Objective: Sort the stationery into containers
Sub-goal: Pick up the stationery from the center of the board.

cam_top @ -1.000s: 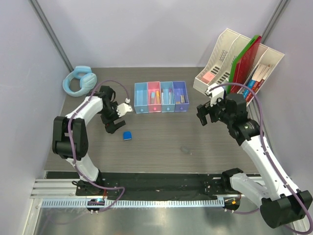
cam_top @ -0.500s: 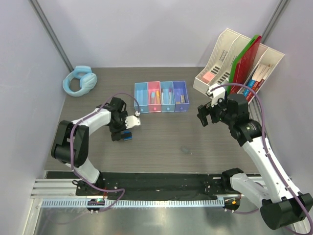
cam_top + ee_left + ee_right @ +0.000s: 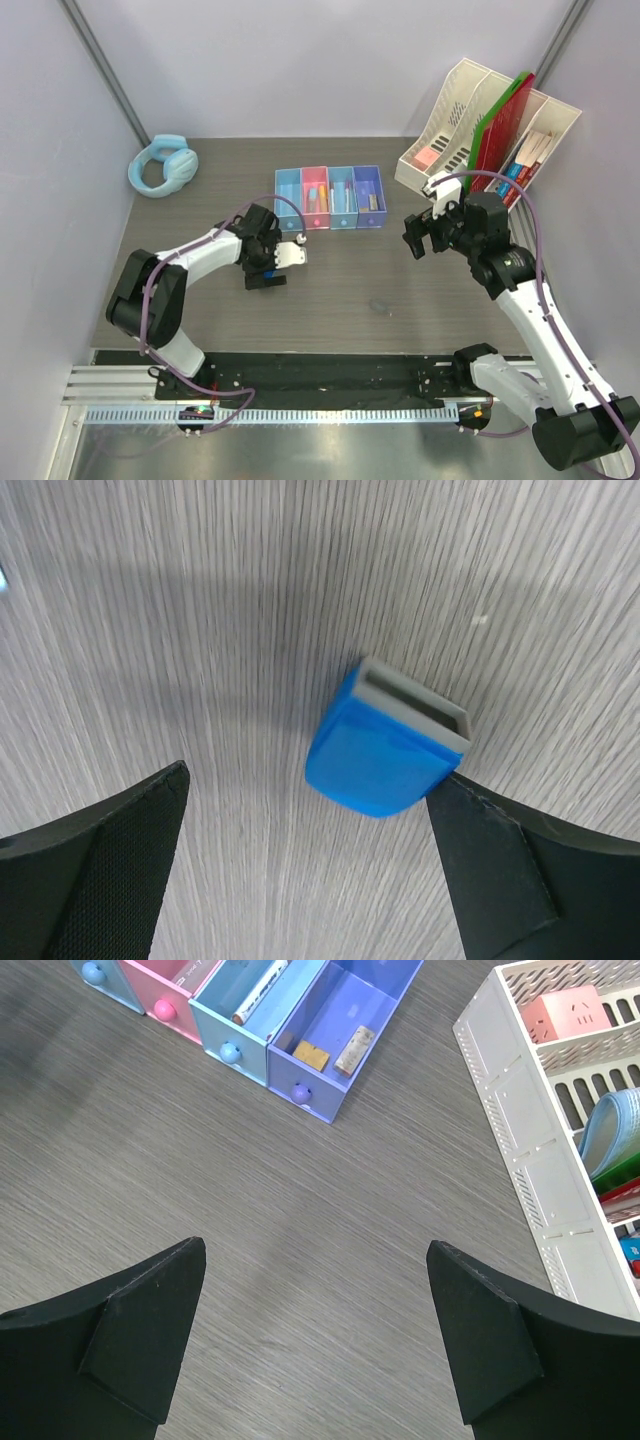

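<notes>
**Sorting looks nearly done**

Three of the four joined translucent plastic bins already hold items. A blue block with a grey end lies on the table between the spread, ungripping left end effector. The right end effector hangs spread and empty.

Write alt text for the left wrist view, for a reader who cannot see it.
A small blue block with a grey open end lies on the grey wood-grain table between the open black fingers of the left gripper, much nearer to one finger.
</notes>
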Controlling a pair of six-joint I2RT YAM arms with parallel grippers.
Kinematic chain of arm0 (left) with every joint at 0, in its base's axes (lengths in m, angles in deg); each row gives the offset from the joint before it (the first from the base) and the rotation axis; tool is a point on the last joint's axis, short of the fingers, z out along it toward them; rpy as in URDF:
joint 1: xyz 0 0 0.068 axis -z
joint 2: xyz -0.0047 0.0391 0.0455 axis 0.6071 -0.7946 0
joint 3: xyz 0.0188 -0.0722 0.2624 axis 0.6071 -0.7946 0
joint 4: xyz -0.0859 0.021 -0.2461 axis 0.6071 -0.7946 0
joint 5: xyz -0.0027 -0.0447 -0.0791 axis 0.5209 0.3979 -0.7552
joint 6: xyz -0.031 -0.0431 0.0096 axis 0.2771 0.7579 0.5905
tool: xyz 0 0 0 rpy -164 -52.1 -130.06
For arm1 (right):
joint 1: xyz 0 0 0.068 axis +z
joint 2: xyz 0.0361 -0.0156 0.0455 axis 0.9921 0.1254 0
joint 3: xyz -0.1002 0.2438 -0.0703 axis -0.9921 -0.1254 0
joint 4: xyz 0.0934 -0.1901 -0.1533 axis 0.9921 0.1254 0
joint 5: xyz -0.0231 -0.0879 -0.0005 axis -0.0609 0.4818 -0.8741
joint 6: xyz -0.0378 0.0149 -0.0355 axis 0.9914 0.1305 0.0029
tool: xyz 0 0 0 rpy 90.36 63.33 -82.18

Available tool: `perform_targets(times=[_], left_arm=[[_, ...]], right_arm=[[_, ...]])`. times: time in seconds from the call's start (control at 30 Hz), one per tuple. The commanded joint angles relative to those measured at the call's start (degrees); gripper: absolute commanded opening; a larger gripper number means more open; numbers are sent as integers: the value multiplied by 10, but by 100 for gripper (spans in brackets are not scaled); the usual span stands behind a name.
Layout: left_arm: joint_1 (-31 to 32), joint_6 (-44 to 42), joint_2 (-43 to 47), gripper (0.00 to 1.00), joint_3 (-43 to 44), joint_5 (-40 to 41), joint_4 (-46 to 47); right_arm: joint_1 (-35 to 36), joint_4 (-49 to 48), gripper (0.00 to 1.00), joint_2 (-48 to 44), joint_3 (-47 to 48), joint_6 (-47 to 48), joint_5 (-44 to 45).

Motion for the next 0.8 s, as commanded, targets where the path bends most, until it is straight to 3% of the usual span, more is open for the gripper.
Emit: perform_targets(times=[0.0,0.47,0.6,0.77], left_arm=[[22,23,-6,100,-18,-27,50],[39,45,-10,99,-30,-34,41],[39,67,-12,95,-35,-29,41],[37,98,5,100,-38,-27,31]], right_arm=[[2,-12,97,-15,11,-5,-6],[3,-8,97,-19,4,2,-8],[3,-4,97,-19,5,9,-8],[3,2,97,-13,5,10,-30]])
